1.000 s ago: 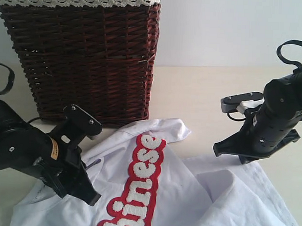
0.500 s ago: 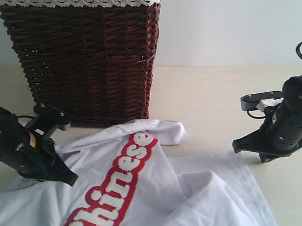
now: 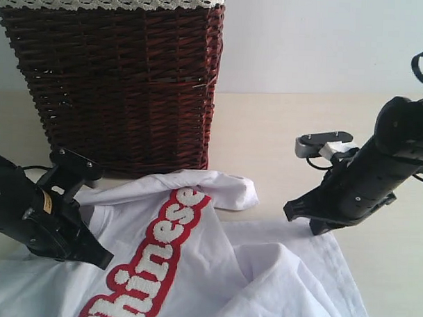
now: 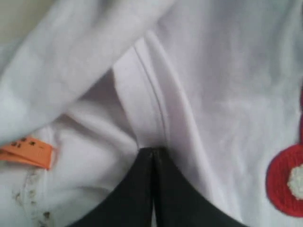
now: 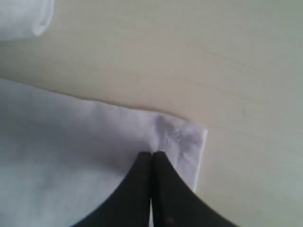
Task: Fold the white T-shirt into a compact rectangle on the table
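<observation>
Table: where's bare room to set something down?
Bare table lies between the basket and the right arm, back to the wall, behind the T-shirt. A smaller patch sits front right, beside the T-shirt's edge. Crowded: front and left, under T-shirt and left arm.

one white t-shirt (image 3: 263,271), one wicker basket (image 3: 117,79), two pincers (image 4: 152,152) (image 5: 151,156), one table (image 3: 268,133).

Soft even light, wrist views blurred
</observation>
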Available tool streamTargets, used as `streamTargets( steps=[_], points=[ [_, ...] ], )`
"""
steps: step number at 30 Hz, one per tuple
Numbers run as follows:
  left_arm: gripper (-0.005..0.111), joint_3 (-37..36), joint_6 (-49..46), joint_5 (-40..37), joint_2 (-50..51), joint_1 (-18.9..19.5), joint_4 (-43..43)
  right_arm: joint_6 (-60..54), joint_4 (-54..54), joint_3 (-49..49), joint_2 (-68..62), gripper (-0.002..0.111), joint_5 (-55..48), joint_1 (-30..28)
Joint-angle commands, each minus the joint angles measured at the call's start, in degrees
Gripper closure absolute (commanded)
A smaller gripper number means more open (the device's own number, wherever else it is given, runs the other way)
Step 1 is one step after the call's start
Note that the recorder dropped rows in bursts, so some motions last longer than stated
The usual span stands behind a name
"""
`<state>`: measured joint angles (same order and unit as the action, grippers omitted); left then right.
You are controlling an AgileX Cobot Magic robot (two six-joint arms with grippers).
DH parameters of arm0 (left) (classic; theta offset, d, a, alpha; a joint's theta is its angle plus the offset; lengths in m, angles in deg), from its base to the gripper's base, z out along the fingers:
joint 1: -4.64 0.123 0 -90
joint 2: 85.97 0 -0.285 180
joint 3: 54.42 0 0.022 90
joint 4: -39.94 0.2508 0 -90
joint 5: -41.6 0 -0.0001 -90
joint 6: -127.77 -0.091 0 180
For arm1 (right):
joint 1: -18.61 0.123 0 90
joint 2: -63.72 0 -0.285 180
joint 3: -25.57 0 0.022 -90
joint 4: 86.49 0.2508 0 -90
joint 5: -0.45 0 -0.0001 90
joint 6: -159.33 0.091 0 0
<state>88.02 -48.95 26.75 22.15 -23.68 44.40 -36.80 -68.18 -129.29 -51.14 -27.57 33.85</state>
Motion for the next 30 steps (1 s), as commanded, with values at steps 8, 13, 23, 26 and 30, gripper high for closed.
streamTargets(
  steps=[8,13,23,26,30],
  points=[
    [0.107,-1.11,-0.94,3.80,-4.78,-0.34,-0.49,11.04,-13.07,-0.35,-2.57,0.108,0.60,0.05],
    [0.107,-3.11,-2.50,16.15,-2.14,0.55,-0.38,11.73,-14.29,-0.35,-2.57,0.108,0.16,0.05],
    [0.107,-3.11,-0.97,9.94,0.52,9.14,-0.38,28.72,-32.17,-0.35,-2.57,0.108,-3.00,0.05],
    [0.107,-3.11,-0.34,7.81,0.52,10.94,-0.38,31.52,-36.07,-0.35,-2.57,0.108,-3.34,-0.27],
    [0.107,-3.11,-0.11,6.28,0.52,12.63,-0.38,34.36,-37.99,-0.35,-2.57,0.108,-3.58,-1.96]
  ],
)
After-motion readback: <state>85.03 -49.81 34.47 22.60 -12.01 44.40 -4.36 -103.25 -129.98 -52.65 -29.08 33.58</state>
